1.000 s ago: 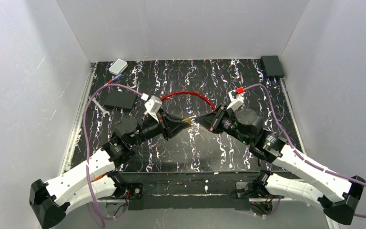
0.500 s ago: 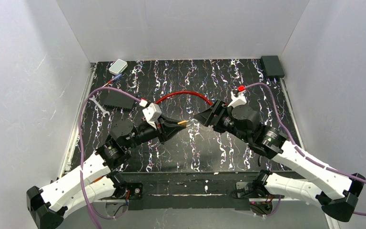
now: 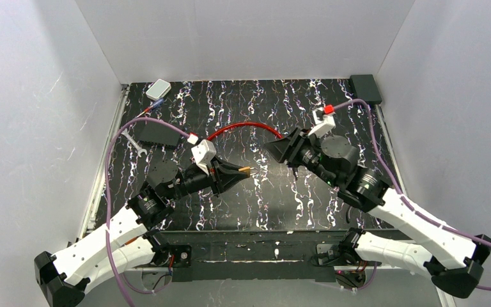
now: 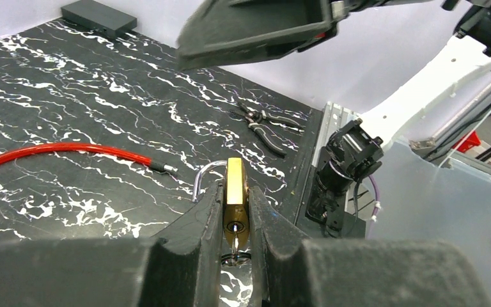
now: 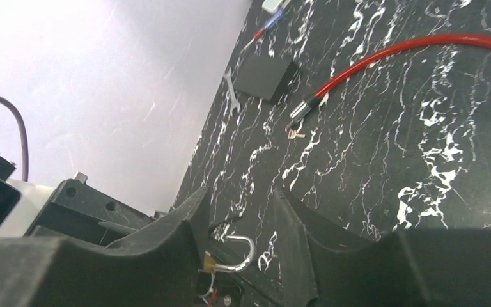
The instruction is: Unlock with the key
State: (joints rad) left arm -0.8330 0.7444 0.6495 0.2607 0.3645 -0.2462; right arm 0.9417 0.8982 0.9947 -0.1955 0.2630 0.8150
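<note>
A brass padlock [image 4: 234, 192] is clamped between the fingers of my left gripper [image 4: 235, 185], held above the table. Its keyhole faces the left wrist camera. A small key [image 4: 235, 242] sits in the keyhole, and a ring hangs from it. The silver shackle [image 5: 241, 252] sticks out past the fingertips. My right gripper [image 3: 276, 149] is open and empty. It hovers a short way to the right of and beyond the padlock [image 3: 245, 169], with its fingers pointing past it.
A red cable [image 3: 243, 128] arcs across the table, with loose keys [image 5: 294, 132] by its metal end. Back left hold a black box [image 3: 156, 133], a wrench [image 3: 134, 144] and a white box [image 3: 159, 88]. Pliers [image 4: 265, 125] lie near the right edge. A black box [image 3: 366, 88] sits at back right.
My right gripper was shut at the padlock a second ago. It has opened and moved up and slightly toward the back of the table. My left gripper has shifted slightly toward the front of the table, still holding the padlock.
</note>
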